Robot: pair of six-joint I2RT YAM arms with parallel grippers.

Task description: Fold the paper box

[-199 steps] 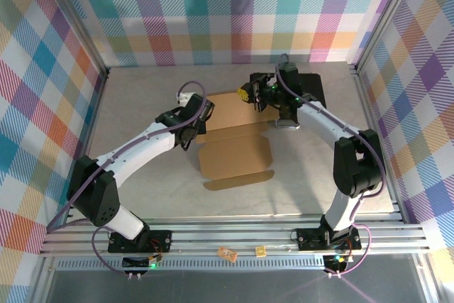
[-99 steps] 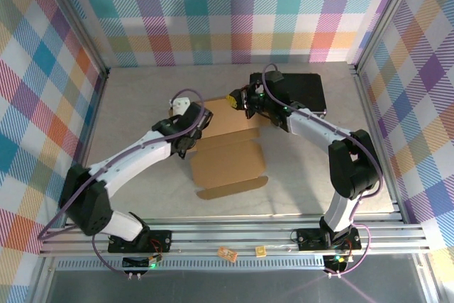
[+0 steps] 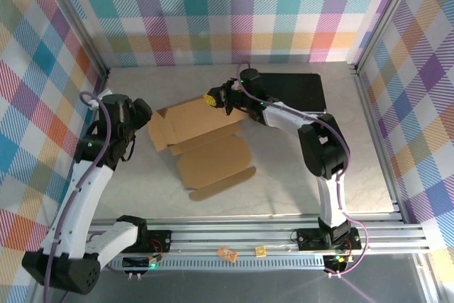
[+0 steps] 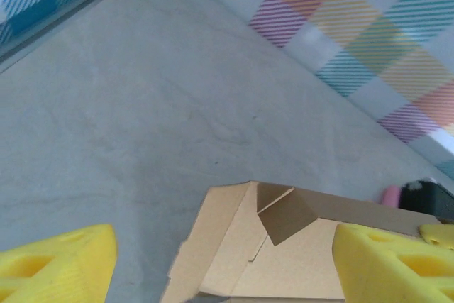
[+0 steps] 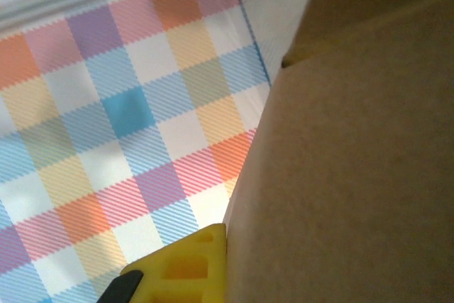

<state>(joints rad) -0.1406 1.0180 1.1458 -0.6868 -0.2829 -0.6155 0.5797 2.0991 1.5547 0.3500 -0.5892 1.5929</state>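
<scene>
The paper box point(image 3: 206, 143) is a brown cardboard sheet lying partly folded at the table's middle, its back panel and left flaps raised. My right gripper point(image 3: 215, 98) is shut on the back panel's upper edge. In the right wrist view the cardboard point(image 5: 355, 175) lies flat against one yellow finger point(image 5: 184, 267). My left gripper point(image 3: 142, 118) stands open just left of the box, touching nothing. In the left wrist view its yellow fingers point(image 4: 57, 264) are spread wide, with the box's corner and a small folded tab point(image 4: 284, 218) ahead between them.
A black rectangular case point(image 3: 294, 90) lies at the back right, behind the right arm. Checkered walls close in the table on three sides. Bare grey table point(image 3: 284, 182) lies right of and in front of the box.
My left gripper opened, let go of the box and drew back to the left. My right gripper carried the back edge leftward, so the box slid left and turned.
</scene>
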